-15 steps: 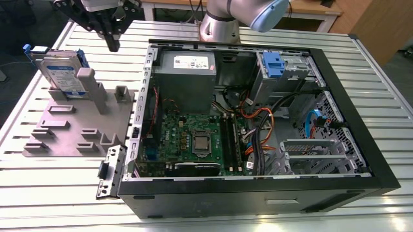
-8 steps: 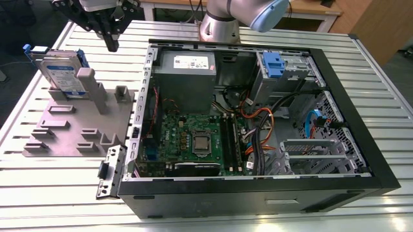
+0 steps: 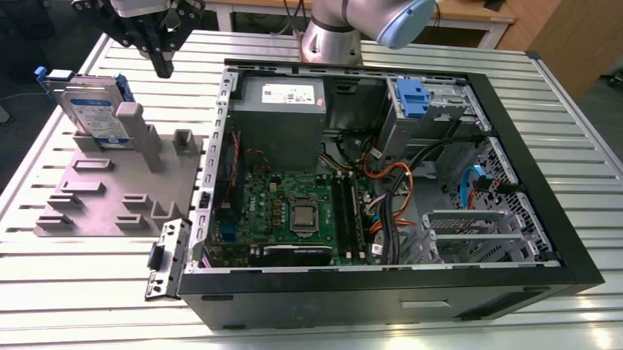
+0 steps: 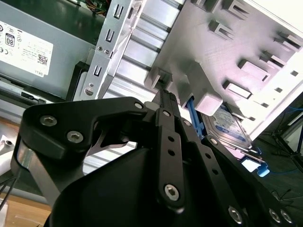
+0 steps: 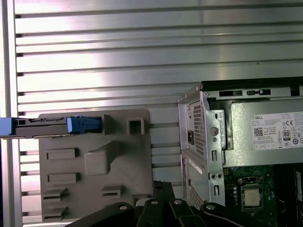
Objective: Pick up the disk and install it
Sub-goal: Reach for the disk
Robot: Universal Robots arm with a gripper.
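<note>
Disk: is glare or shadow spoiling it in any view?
Exterior view: disk evenly lit, no glare. First wrist view: disk edge-on and dim; the glare lies on the table slats, off it. Second wrist view: the label is lit, the fixture beside it washed pale, the dark tool covering part.

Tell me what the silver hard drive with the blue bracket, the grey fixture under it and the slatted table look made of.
Silver hard drive: metal casing, dull sheen; its blue bracket looks plastic. Grey fixture: matte plastic, seemingly. Slatted table: probably aluminium, ribbed and glaring.
</note>
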